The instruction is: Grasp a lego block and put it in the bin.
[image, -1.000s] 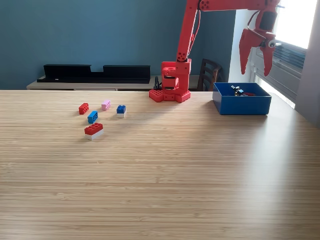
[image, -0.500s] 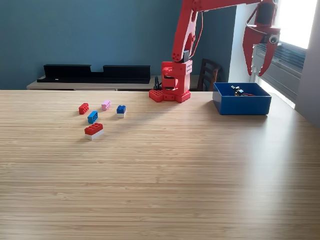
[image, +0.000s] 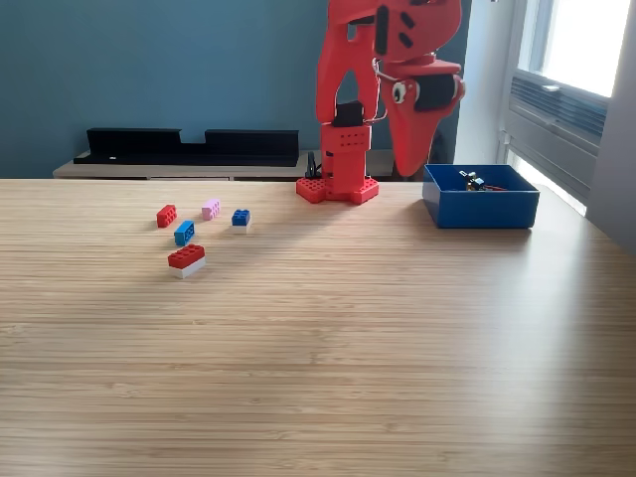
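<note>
Several lego blocks lie on the wooden table at the exterior view's left: a red one (image: 166, 216), a pink one (image: 211, 209), a blue-on-white one (image: 240, 219), a blue one (image: 184, 233) and a red-on-white one (image: 187, 259). The blue bin (image: 482, 211) stands at the right with small pieces (image: 475, 180) inside. My red gripper (image: 409, 171) hangs point-down just left of the bin, above the table near the arm's base (image: 338, 187). It reads as one solid wedge, no gap shows between its jaws, and nothing is seen in it.
A long black shelf unit (image: 189, 145) runs along the blue back wall behind the table. A window and a radiator grille (image: 556, 104) are at the right. The table's right edge passes close behind the bin.
The arm has swung from above the bin to the exterior view's left and folded in toward its base. The gripper, seen open before, has risen a little and now shows no gap.
</note>
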Robot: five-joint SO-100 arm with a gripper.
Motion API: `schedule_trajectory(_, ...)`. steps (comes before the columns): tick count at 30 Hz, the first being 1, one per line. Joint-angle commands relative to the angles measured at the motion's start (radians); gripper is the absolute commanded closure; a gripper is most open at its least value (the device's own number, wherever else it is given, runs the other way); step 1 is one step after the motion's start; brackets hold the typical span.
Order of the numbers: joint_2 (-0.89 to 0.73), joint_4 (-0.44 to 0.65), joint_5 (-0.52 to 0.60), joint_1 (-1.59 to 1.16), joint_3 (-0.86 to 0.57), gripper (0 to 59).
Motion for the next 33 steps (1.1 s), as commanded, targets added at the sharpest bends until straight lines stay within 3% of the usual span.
schedule_trajectory(1, 0.034, 0.02, -0.02, 0.08, 0.025, 58.5)
schedule_trajectory(16, 0.023, -0.057, -0.051, 0.245, 0.015, 58.5)
schedule_trajectory(26, 0.017, -0.074, -0.046, 0.411, -0.095, 58.5)
schedule_trajectory(33, 0.018, -0.075, 0.008, 0.614, -0.109, 58.5)
